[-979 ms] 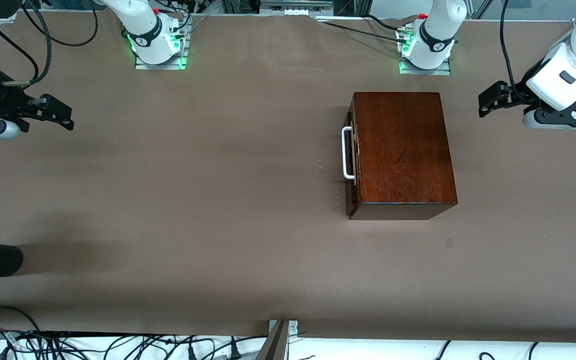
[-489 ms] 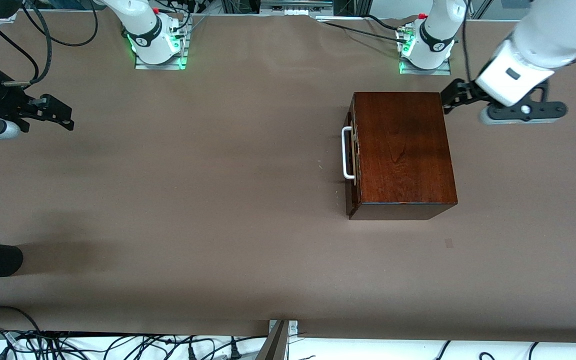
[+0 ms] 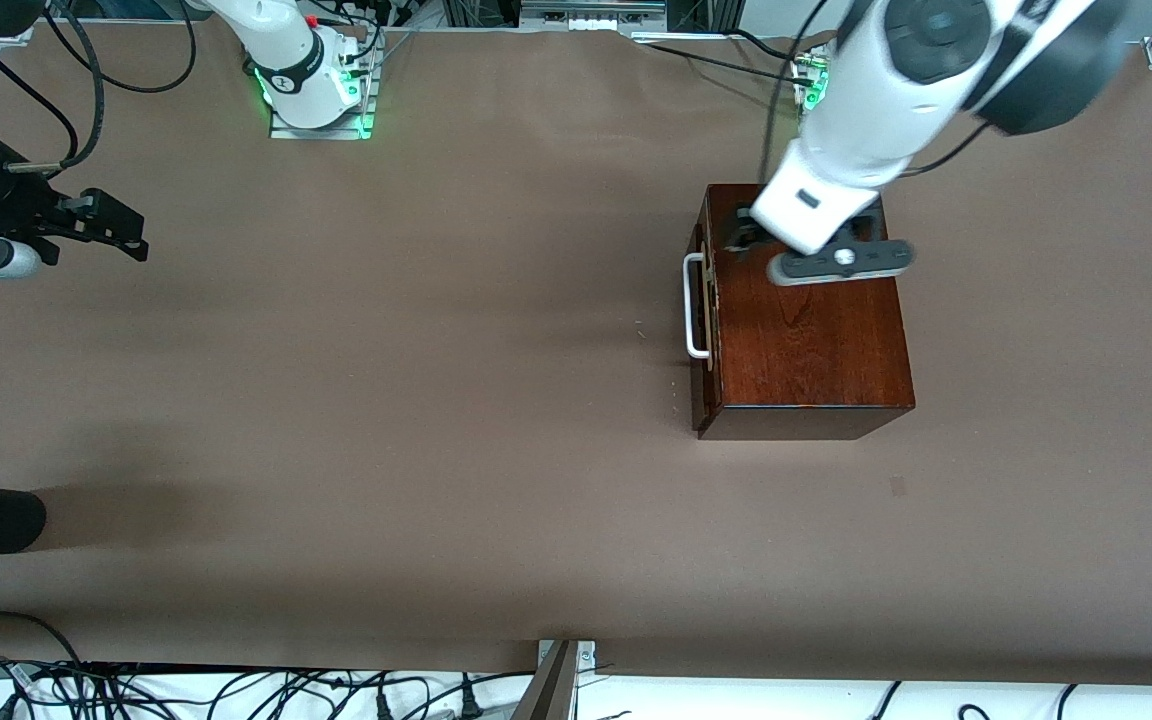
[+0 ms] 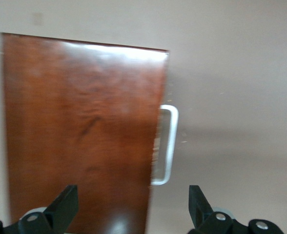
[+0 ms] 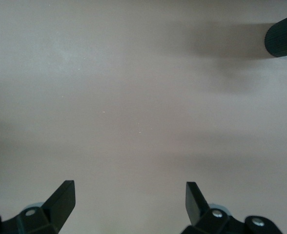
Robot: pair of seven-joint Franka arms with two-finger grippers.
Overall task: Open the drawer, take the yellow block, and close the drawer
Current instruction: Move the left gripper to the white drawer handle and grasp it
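Front view: tabletop [image 3: 386, 400] brown, mostly bare. Dark box [image 3: 806, 320] toward the left arm's end, nearer the robots' edge than the camera's. Drawer [image 3: 702, 330] fully shut, white handle [image 3: 694, 305] facing the right arm's end, untouched. Nothing of the task done yet: opening, taking, closing all left. Yellow block unseen, presumably inside. Left gripper [image 3: 741, 232] over the box top, jaws wide, empty. Right gripper [image 3: 121, 230] waiting at the right arm's edge, jaws wide. Nothing blocking the handle.
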